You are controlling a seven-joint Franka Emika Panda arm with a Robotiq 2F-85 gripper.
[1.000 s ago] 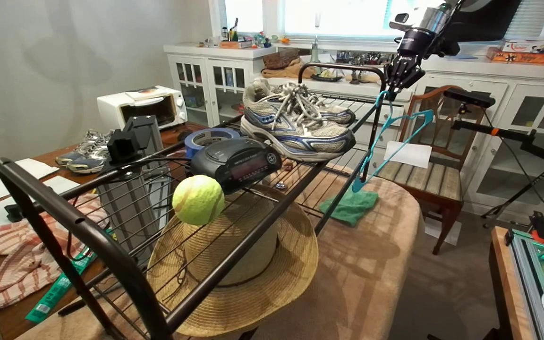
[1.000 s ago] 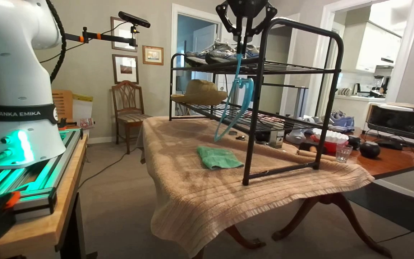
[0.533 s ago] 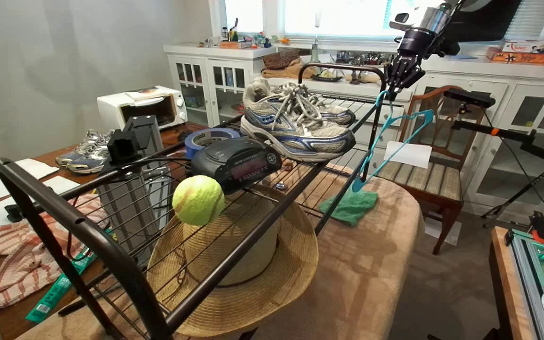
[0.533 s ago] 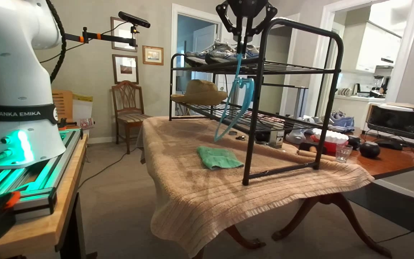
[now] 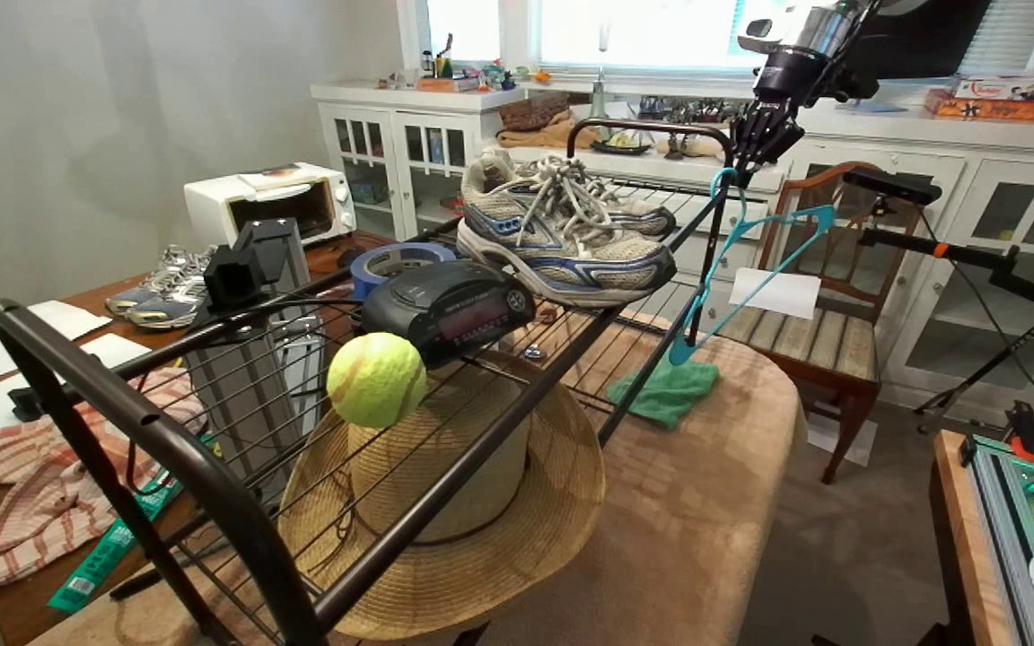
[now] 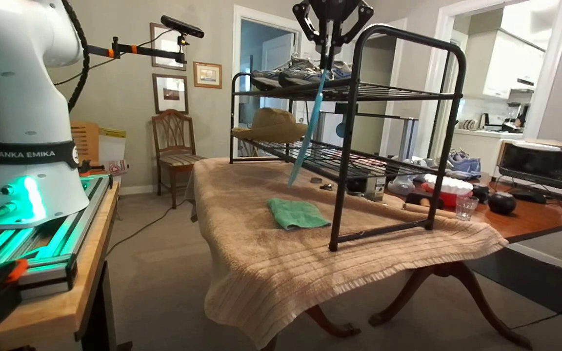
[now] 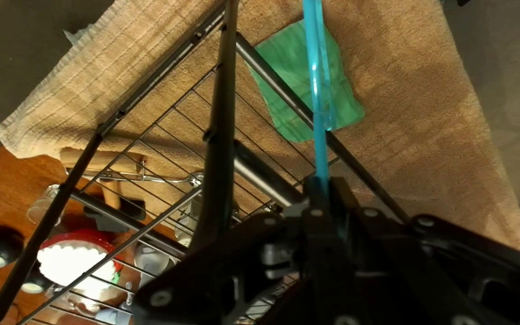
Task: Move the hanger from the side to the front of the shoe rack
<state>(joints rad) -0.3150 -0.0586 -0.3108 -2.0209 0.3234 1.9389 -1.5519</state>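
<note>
Wrist view, nearest: my claw is together, clamped on the top end of the blue hanger, at the hook by the look of it. Hanger dangles below, close to edge-on from this camera. Just beside it: top-shelf rail on the long side of the shoe rack, which I read as the front. Whether hook and rail touch I cannot tell.

My read: carry round from the side mostly done; hooking-on is the step in hand. Next move calls for bringing the hook's mouth over that rail, easing down until the rail bears the weight, and only then parting the claw. Let go early and it likely drops.

Further along the upper shelf, running shoes; I want no drift into them. Straw hat on the shelf beneath. Lower, a green cloth on a tan towel. Far back, a wooden chair with a striped seat.
</note>
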